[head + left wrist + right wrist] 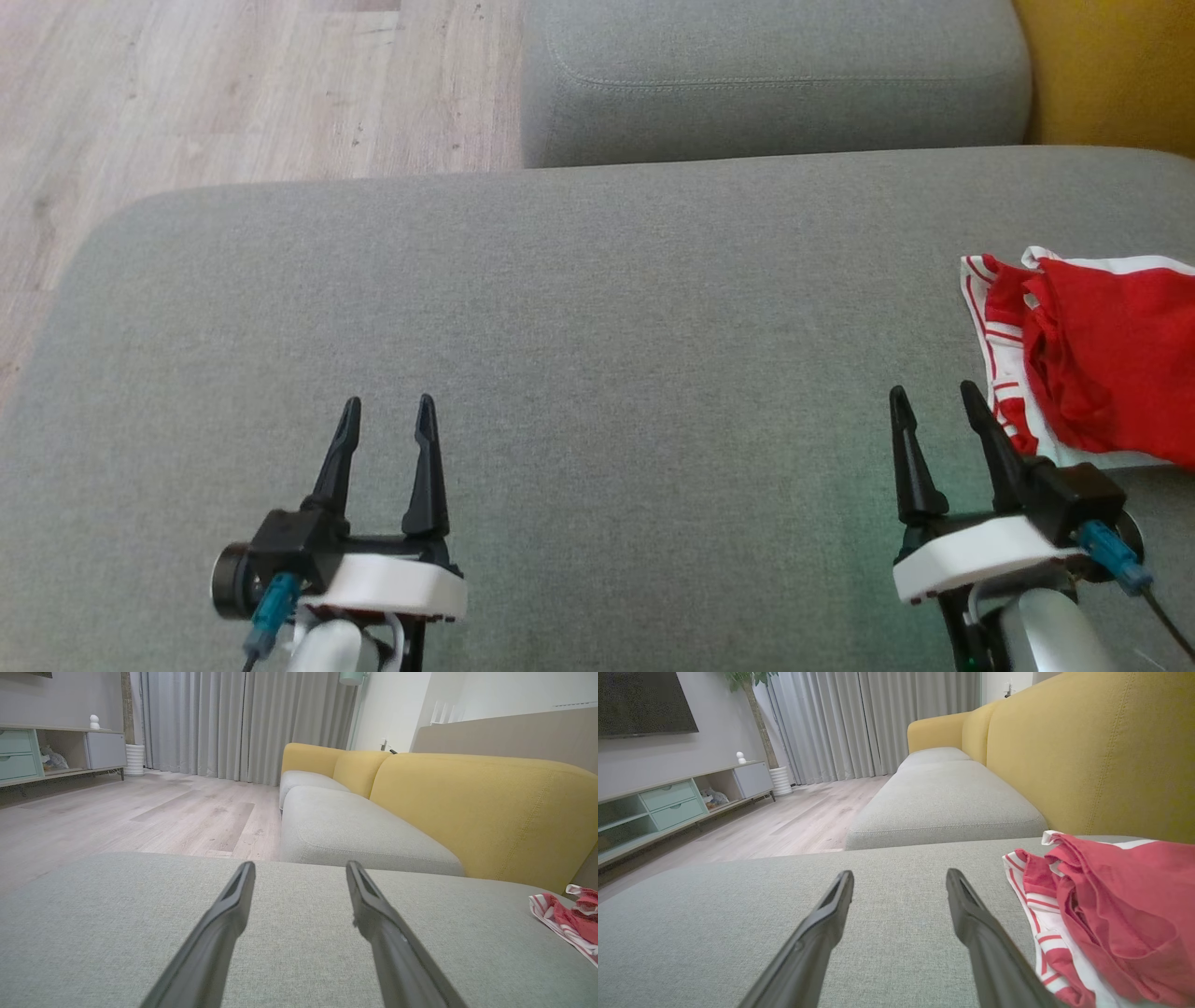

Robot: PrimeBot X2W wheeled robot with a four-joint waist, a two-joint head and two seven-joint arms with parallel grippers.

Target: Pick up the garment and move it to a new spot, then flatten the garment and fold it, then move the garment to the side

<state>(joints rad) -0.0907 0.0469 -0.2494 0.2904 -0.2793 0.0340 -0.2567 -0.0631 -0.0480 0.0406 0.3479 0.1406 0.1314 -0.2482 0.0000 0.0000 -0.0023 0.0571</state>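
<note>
The garment [1092, 359] is a red piece with white striped trim, lying rumpled on the grey cushion [597, 317] at its right side. It reappears at the right of the right wrist view as the garment [1106, 924] and small at the far right of the left wrist view as the garment [572, 917]. My right gripper [936, 399] stands open just left of the cloth, its right finger close to the striped edge, nothing between the fingers. My left gripper [387, 408] stands open over bare cushion at the lower left, far from the garment.
A second grey cushion [775, 84] adjoins the far edge, and the yellow sofa back [1092, 760] rises behind the garment. Wooden floor [233, 93] lies beyond the cushion's left and far-left edges. A low cabinet [668, 807] and curtains [243, 723] stand across the room.
</note>
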